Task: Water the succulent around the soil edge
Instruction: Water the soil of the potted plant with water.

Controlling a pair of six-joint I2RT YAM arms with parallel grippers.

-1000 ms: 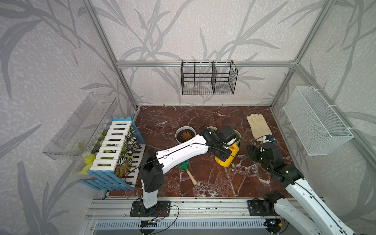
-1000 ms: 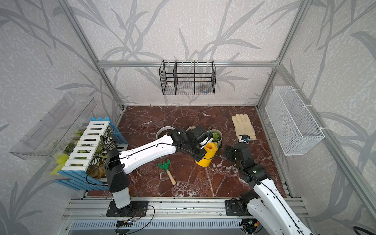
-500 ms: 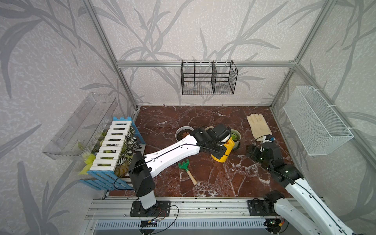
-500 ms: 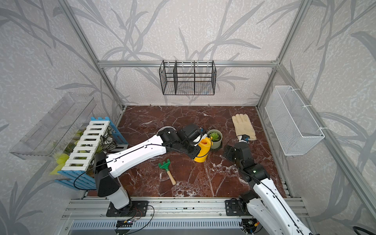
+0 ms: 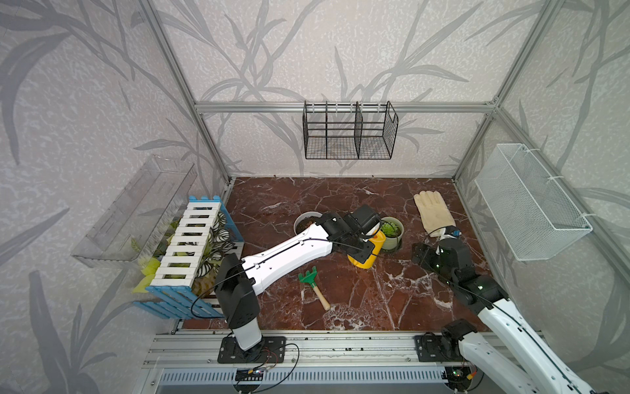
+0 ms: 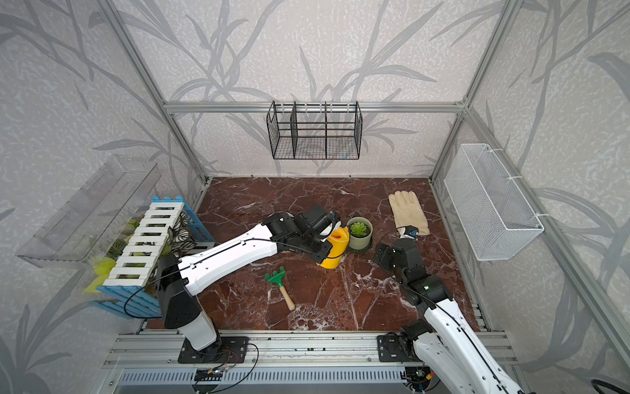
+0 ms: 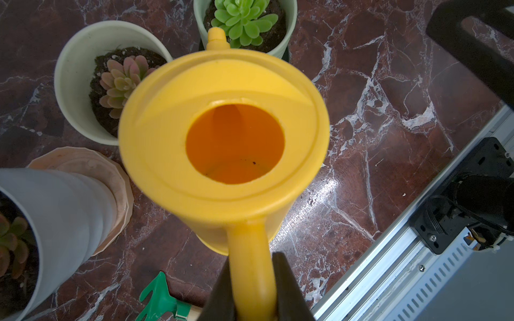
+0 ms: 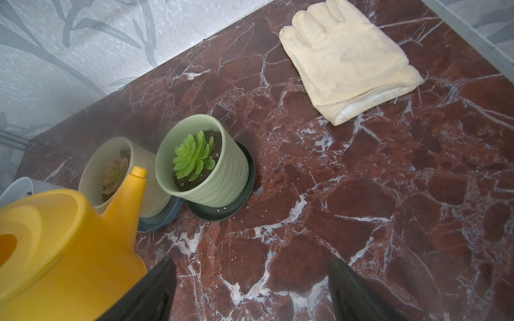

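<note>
Left wrist: left gripper (image 7: 251, 278) clamps yellow watering can (image 7: 167, 125); spout (image 7: 216, 37) points at green succulent (image 7: 243, 23), beside its pot (image 7: 290, 22); right gripper (image 8: 251, 262) agape.

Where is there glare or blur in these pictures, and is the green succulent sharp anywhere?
Left wrist view: white glare on the marble floor beside the watering can; left gripper soft. Right wrist view: green succulent sharp, right gripper blurred. Both top views: even light, sharp.

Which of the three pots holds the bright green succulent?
The pale green pot on the dark saucer, nearest the glove; the cream pot beside it and the grey pot hold pinkish rosettes.
</note>
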